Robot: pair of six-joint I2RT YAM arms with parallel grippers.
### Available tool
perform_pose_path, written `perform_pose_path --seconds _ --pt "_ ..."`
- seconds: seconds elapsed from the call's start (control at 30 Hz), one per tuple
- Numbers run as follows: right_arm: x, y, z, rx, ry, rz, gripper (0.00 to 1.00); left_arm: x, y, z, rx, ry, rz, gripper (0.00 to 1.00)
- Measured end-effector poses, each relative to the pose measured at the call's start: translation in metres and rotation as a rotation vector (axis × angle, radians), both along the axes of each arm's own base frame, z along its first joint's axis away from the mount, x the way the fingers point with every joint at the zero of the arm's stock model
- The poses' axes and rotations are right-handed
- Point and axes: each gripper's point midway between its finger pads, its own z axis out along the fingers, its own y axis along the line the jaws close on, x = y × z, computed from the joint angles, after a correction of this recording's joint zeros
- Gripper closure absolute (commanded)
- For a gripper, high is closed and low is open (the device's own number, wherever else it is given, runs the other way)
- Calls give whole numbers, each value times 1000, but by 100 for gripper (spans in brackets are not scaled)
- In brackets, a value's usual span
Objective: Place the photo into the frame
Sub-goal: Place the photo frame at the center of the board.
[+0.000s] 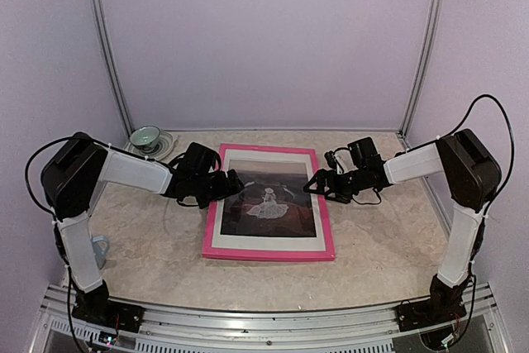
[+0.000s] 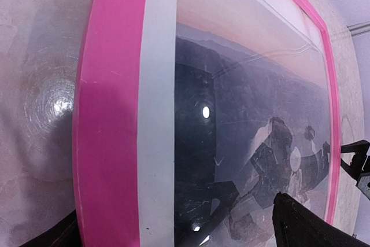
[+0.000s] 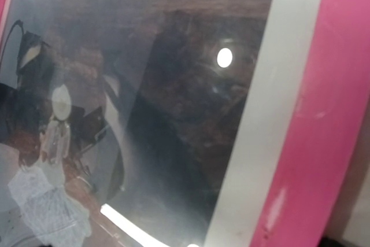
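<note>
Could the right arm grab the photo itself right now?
Probably not. The right gripper hovers open over the right side of the pink frame, but the photo lies flat inside it, bordered by the white mat and seemingly under a reflective clear pane, so no edge looks free to pinch.

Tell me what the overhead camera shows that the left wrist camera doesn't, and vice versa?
Only overhead: the white-and-black left arm and right arm, a small green round bowl in the far left corner, the whole bright pink rectangular picture frame. Only left wrist: lamp spots and arm reflections on the glass. Both: pink rail, white mat border, dark reddish-brown photo.
</note>
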Motion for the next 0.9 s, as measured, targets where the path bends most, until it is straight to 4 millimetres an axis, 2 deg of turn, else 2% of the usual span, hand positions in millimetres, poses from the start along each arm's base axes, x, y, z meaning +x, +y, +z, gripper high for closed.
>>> perform_pose_path --seconds 0.47,0.9 --pt "-1 0 0 -7 -4 7 1 -1 -3 11 206 -52 -4 1" --pt "-1 0 -1 -16 -13 19 1 -6 -2 12 297 -79 -19 1"
